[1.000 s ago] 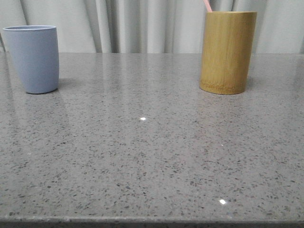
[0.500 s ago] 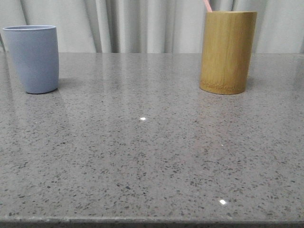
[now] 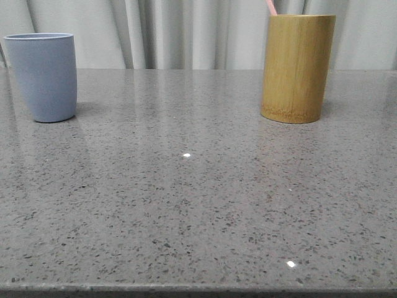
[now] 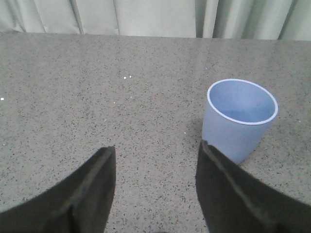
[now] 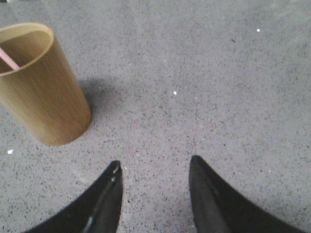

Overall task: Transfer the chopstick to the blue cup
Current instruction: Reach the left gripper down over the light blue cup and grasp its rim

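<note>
The blue cup (image 3: 43, 76) stands upright and empty at the far left of the grey stone table (image 3: 186, 186); it also shows in the left wrist view (image 4: 240, 119). A pink chopstick tip (image 3: 271, 7) sticks out of the tall bamboo holder (image 3: 296, 67) at the far right; the chopstick (image 5: 8, 59) and the holder (image 5: 41, 87) also show in the right wrist view. My left gripper (image 4: 155, 150) is open and empty, the cup just beyond one finger. My right gripper (image 5: 154, 165) is open and empty above bare table beside the holder. Neither gripper shows in the front view.
Pale curtains (image 3: 186, 31) hang behind the table's far edge. The table's front edge (image 3: 198, 289) runs along the bottom of the front view.
</note>
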{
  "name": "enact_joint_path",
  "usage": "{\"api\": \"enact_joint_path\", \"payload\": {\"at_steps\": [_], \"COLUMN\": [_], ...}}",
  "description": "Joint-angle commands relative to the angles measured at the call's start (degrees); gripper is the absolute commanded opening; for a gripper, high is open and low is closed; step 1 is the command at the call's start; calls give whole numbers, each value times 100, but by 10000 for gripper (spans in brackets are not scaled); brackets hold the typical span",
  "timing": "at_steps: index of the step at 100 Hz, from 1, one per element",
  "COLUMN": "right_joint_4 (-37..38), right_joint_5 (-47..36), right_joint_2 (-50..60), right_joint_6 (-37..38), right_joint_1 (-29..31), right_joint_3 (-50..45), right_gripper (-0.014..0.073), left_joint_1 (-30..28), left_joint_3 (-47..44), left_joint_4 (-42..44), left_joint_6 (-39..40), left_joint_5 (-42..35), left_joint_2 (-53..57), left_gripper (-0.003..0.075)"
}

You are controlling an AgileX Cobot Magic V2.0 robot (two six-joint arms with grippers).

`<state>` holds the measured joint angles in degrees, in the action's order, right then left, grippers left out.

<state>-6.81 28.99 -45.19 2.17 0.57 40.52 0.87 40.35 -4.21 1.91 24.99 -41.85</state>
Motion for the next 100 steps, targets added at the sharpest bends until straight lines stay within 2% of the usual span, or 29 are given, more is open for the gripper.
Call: {"api": "enact_joint_path", "payload": {"at_steps": [1, 20, 48, 76, 100], "right_joint_4": [-26, -26, -26, -28, -28], "right_joint_5": [-294, -284, -295, -301, -301], "right_joint_2": [-23, -24, -24, -24, -24], "right_joint_6": [-68, -68, -68, -68, -68], "right_joint_1": [12, 12, 12, 12, 12], "right_joint_3": [217, 217, 217, 217, 217], "right_gripper": [345, 345, 345, 345, 345], "left_joint_1": [-7, 105, 729, 739, 739], "left_joint_3": [271, 990, 2396, 3850, 4720], "left_joint_4": [-73, -82, -72, -82, -268], "left_joint_6": [-13, -42, -120, -120, -120], "left_joint_5": [-369, 1, 656, 1947, 2651], "left_joint_2": [-144, -794, -2228, -3710, -4587], "left_gripper": [377, 377, 377, 377, 377]}}
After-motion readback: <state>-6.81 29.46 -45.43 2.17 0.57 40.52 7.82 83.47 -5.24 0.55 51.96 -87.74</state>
